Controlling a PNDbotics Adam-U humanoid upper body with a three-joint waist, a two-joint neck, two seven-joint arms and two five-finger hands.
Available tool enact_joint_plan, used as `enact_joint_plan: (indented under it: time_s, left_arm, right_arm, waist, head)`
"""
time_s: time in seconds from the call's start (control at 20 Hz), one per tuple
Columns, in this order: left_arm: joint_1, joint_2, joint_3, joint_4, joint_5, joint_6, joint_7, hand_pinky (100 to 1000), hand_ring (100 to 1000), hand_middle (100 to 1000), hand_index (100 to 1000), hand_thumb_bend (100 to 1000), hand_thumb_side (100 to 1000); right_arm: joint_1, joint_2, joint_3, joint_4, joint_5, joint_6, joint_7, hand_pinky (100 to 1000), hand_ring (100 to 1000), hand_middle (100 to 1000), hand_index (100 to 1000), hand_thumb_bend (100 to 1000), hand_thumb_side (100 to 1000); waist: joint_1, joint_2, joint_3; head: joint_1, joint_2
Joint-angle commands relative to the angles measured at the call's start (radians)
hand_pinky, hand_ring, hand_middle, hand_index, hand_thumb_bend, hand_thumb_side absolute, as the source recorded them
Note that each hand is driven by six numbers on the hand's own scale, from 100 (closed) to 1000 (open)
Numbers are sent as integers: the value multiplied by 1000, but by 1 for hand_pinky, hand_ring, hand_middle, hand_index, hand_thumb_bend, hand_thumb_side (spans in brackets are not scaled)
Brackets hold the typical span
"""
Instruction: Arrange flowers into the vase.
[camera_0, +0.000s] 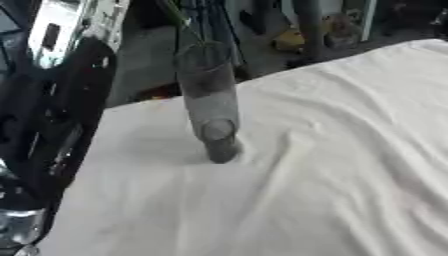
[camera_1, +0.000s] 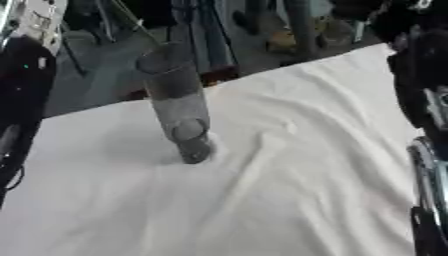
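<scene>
Standing on the white cloth (camera_0: 332, 150): one tall clear glass vase (camera_0: 208, 100), cylindrical, leaning slightly in the tilted view, base pressed into a shallow dip in the fabric. Thin green stem (camera_0: 179, 20) rising above the vase mouth; whether it sits inside the vase or passes behind it cannot be told.

Cloth: white, rumpled, long folds running from the vase base toward the near edge; covers the table fully.

Left arm (camera_0: 61, 115): black with silver sections, down the left border of the left eye view, just left of the vase and apart from it. Left hand: not made out in either view, fingers hidden, state cannot be told.

Right arm (camera_1: 424, 115): black and silver, along the right border of the right eye view, well apart from the vase, over the cloth's right edge. Right hand: not distinguishable, state cannot be told.

Vase position relative to the arms: between the two, much nearer the left arm, untouched by either.

Background beyond the far table edge: grey floor (camera_0: 149, 60), dark upright legs or stands, blurred.
</scene>
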Motion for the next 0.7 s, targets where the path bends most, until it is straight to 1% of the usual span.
enact_joint_plan:
  time_s: [0.05, 0.7]
  left_arm:
    - [-20, 10, 2, 1, -11, 0, 5, 100, 100, 100, 100, 100, 621]
    - [-12, 0, -2, 26, -16, 9, 15, 100, 100, 100, 100, 100, 620]
  right_arm:
    - [-13, -19, -2, -14, -6, -2, 3, 805, 830, 762, 926, 223, 1000]
    - [-19, -20, -6, -11, -5, -2, -1, 804, 830, 761, 925, 223, 1000]
  waist:
    - [-6, -15, -3]
    - [-3, -4, -11]
  head:
    - [8, -5]
    - [17, -9]
